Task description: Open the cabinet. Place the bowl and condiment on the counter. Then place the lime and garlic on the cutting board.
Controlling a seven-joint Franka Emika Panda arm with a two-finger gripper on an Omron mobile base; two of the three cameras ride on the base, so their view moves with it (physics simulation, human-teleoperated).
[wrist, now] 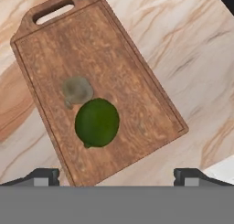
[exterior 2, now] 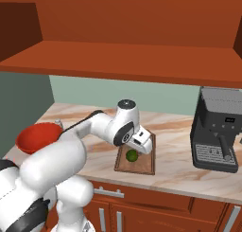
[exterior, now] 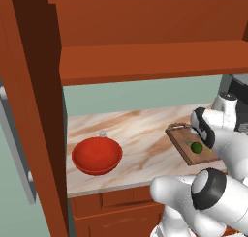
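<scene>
Two items, lime (wrist: 97, 122) beside garlic (wrist: 77, 90), unlabelled.

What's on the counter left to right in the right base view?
bowl → condiment → lime on the cutting board → coffee machine

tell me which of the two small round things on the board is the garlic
The garlic is the dull grey-beige lump nearer the handle end; the lime beside it is larger and dark green.
</scene>
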